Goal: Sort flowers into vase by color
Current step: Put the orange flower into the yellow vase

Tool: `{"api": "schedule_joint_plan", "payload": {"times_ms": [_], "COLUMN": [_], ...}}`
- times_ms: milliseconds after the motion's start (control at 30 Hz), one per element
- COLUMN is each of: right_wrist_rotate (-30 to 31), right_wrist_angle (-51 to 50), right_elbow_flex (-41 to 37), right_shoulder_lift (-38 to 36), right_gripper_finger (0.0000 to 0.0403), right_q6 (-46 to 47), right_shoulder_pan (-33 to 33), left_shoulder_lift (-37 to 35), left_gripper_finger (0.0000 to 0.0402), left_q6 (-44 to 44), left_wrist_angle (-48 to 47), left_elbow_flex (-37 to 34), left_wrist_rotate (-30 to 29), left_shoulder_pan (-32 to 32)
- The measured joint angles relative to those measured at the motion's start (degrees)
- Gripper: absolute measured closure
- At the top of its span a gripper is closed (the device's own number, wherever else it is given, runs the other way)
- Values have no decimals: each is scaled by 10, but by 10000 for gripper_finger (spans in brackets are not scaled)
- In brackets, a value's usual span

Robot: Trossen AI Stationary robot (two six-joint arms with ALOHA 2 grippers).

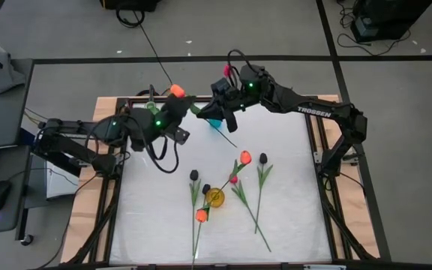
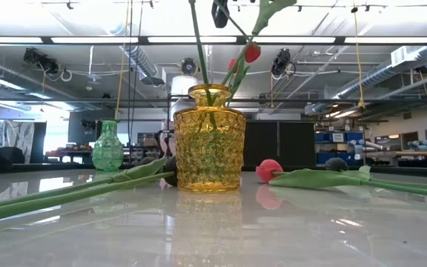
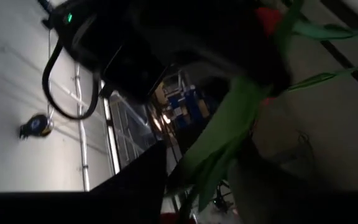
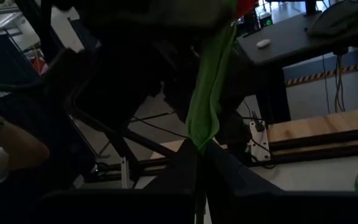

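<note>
An orange tulip is held up over the table's far side, its bud (image 1: 177,91) by my left gripper (image 1: 180,107) and its stem (image 1: 227,139) trailing toward the table's middle. My left gripper is opening and my right gripper (image 1: 210,111) is shut on it. A yellow glass vase (image 2: 208,148) stands mid-table with stems and a red bud (image 2: 252,52) in it. A green vase (image 2: 107,146) stands farther back, by my left gripper. Several tulips lie on the table around the yellow vase (image 1: 215,197), among them a black one (image 1: 194,175) and an orange one (image 1: 201,215). My left gripper has the orange tulip's green leaf and stem (image 3: 211,163) between its two fingers, below the bud (image 3: 266,18). The tulip is lifted clear of the table. The exact place of contact is too dark to see. My right gripper pinches the lower end of the same tulip's green leaf (image 4: 202,138) between its two fingers. The leaf runs away from the fingers toward the bud (image 4: 247,6). The tulip is clear of the table.
A pink bud (image 2: 270,170) and green leaves (image 2: 325,178) lie on the table right of the yellow vase; long stems (image 2: 65,191) lie to its left. A person's arm (image 4: 5,152) shows beyond the table. Free table lies at the near left (image 1: 156,225).
</note>
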Motion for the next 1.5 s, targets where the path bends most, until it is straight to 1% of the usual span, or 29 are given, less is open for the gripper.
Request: {"api": "schedule_joint_plan", "payload": {"times_ms": [167, 333, 567, 667, 867, 967, 1033, 1167, 1233, 1267, 1333, 1400, 1467, 1500], "right_wrist_rotate": [0, 1, -4, -20, -25, -26, -27, -28, -27, -26, -25, -24, -13, -4], "right_wrist_angle": [-1, 0, 1, 3, -3, -4, -3, -1, -1, -1, -3, -7, -17, -23], "right_elbow_flex": [0, 0, 0, 0, 0, 0, 0, 0, 0, 0, 0, 0, 0, 0], "right_shoulder_lift": [0, 0, -1, -7, -20, -28, -34, -55, -69, -77, -94, -114, -136, -147], "right_gripper_finger": [382, 382, 382, 382, 382, 382, 383, 382, 382, 382, 383, 382, 382, 382], "right_q6": [0, -4, -17, -19, -22, -27, -38, -61, -76, -84, -99, -119, -142, -155], "right_shoulder_pan": [-7, -17, -37, -45, -55, -55, -55, -56, -56, -56, -56, -56, -56, -56], "left_shoulder_lift": [0, -1, -20, -30, -56, -63, -70, -78, -83, -87, -102, -117, -132, -140], "left_gripper_finger": [204, 187, 183, 183, 183, 183, 184, 184, 184, 184, 184, 184, 184, 184], "left_q6": [1, 13, 7, 5, -7, -21, -45, -152, -233, -278, -365, -456, -559, -612], "left_wrist_angle": [54, 116, 117, 114, 119, 117, 116, 116, 114, 102, 59, -14, -99, -138], "left_elbow_flex": [0, 0, 0, 0, 1, 1, 1, 1, 1, 1, 1, 1, 1, 1], "left_wrist_rotate": [0, -1, -5, -18, -32, -36, -51, -87, -109, -118, -119, -101, -55, -21], "left_shoulder_pan": [16, 18, 15, 15, 20, 23, 23, 23, 23, 23, 23, 22, 22, 22]}}
